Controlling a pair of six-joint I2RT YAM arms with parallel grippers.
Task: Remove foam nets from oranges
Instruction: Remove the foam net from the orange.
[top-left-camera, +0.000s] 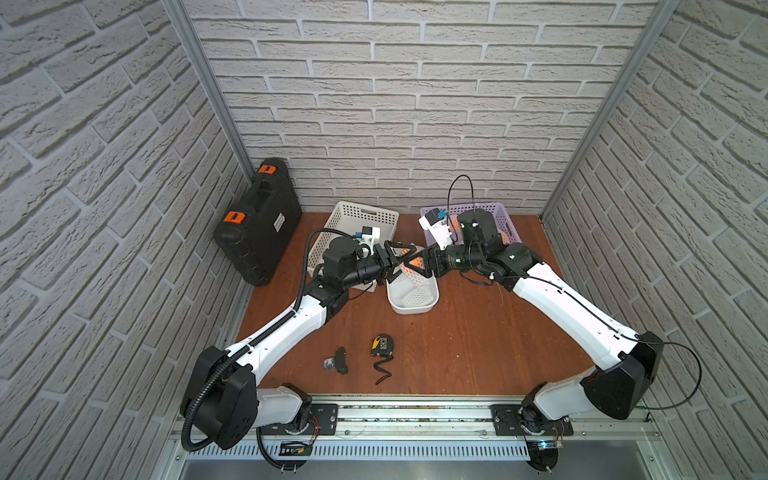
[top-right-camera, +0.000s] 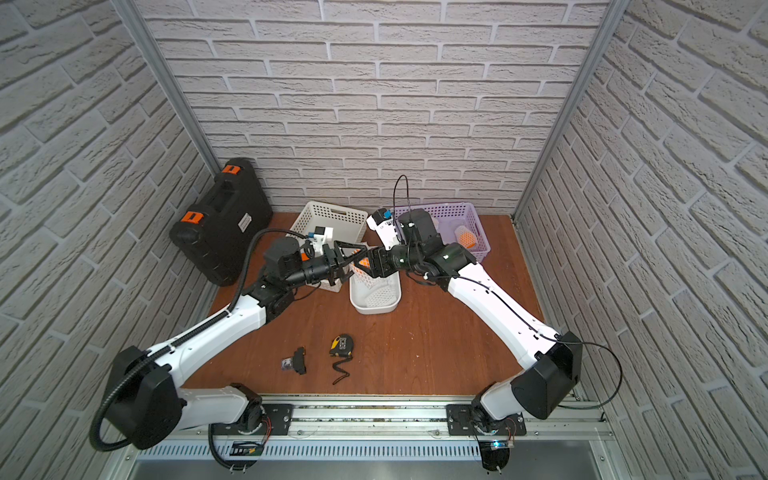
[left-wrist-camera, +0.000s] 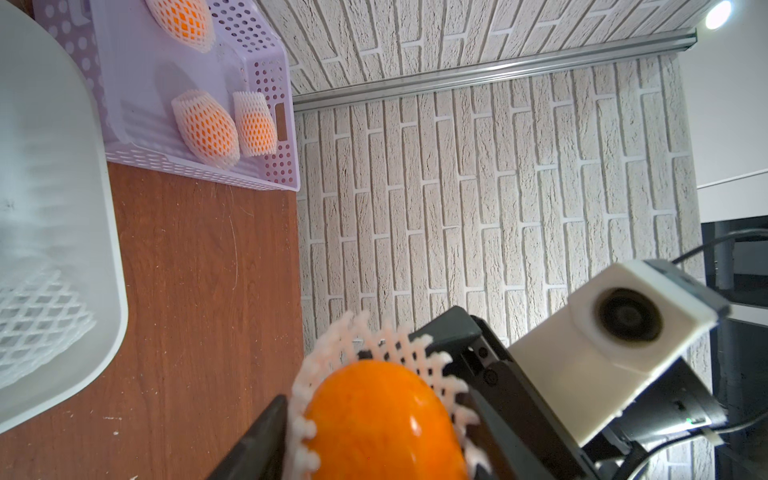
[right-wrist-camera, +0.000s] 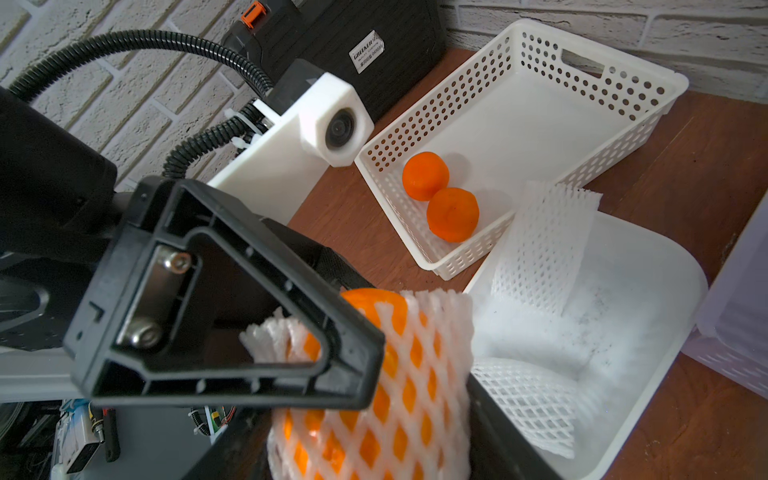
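- One netted orange (right-wrist-camera: 395, 395) is held in the air over the far end of the white tub (right-wrist-camera: 673, 345).
- The right gripper (top-left-camera: 424, 266) is closed on the netted orange, with its fingers kept part-way apart by the fruit.
- The left gripper (top-left-camera: 406, 261) is placed at the net's open end, where bare peel is exposed. Whether its fingers grip cannot be told.
- Two empty foam nets (right-wrist-camera: 544, 245) (right-wrist-camera: 528, 403) are seen in the tub.
- Two bare oranges (right-wrist-camera: 424, 176) (right-wrist-camera: 453, 214) are seen touching in the white perforated basket (right-wrist-camera: 436, 116).
- Three netted oranges (left-wrist-camera: 205, 124) (left-wrist-camera: 254, 124) (left-wrist-camera: 183, 20) are seen in the purple basket (left-wrist-camera: 270, 75).

White label (right-wrist-camera: 367, 50) on black case (right-wrist-camera: 332, 25) reads "GREEKER"; rest illegible.
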